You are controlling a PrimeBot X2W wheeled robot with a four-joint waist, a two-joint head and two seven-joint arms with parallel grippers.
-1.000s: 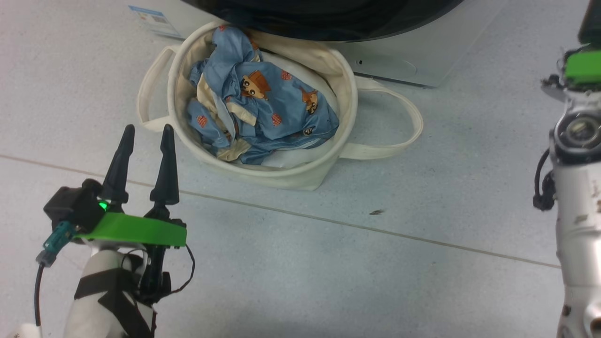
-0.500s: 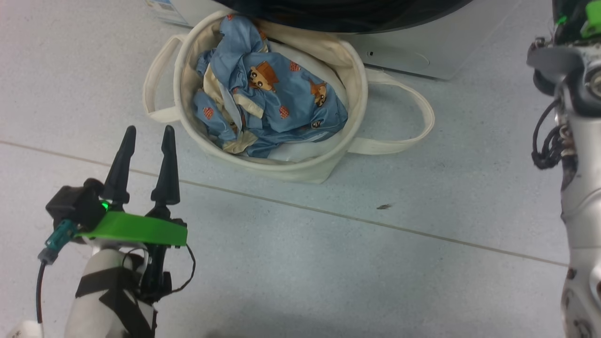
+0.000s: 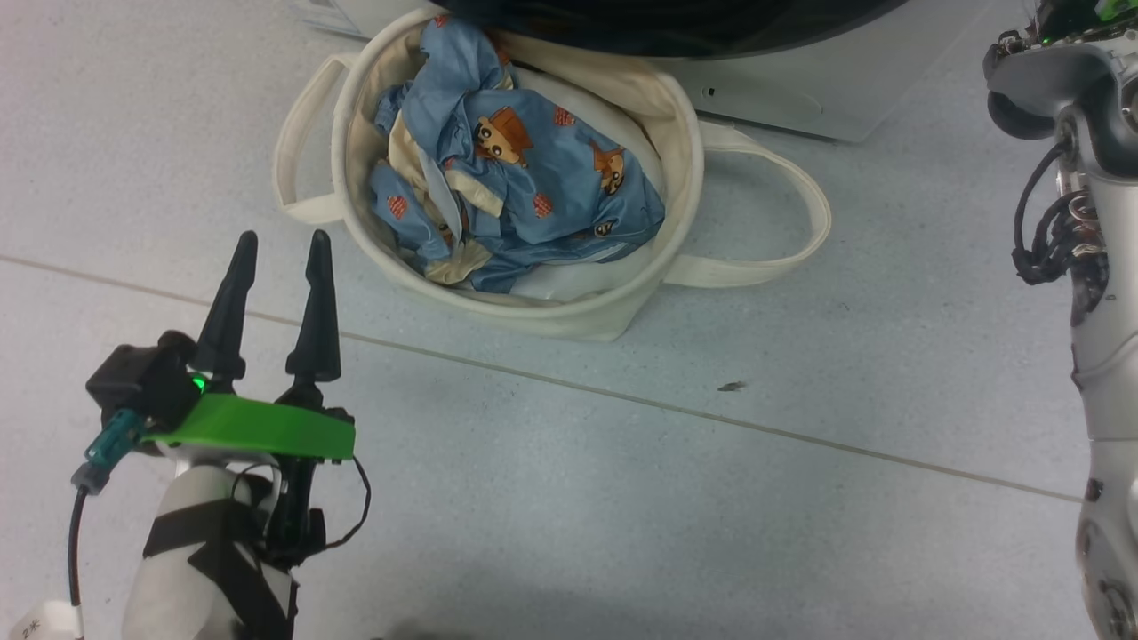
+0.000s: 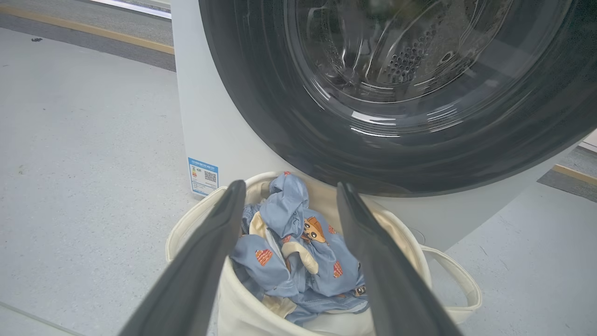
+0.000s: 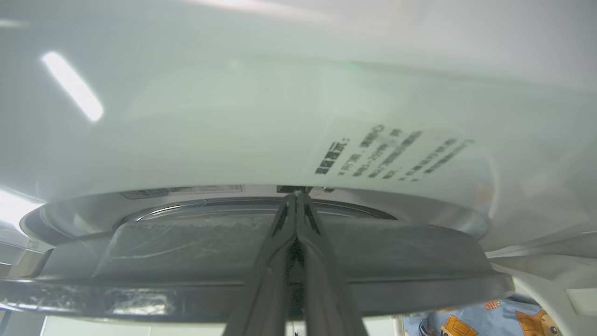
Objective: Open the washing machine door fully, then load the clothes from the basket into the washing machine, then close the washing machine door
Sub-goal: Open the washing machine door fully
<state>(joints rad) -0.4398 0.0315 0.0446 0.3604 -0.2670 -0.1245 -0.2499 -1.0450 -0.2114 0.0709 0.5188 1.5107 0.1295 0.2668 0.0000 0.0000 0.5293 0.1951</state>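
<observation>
The basket (image 3: 542, 318) is set on the floor (image 3: 622, 498), and the clothes (image 3: 533, 169) are heaped, crumpled, inside it. The machine (image 4: 210, 130) is placed just behind the basket, its label (image 4: 203, 176) low by the basket's far-left rim. The door (image 4: 261, 112) is seen bulging over the basket's far rim, the drum visible through its glass. The left gripper (image 3: 281, 242) is held near the basket's front-left side, apart from it, its fingers spread wide, empty and pointed towards it. The right gripper (image 5: 295, 198) is raised above and beyond the basket, its fingers pressed together with nothing seen between them. Its tips are laid at the seam between door rim and machine front. Whether the door is latched cannot be told.
</observation>
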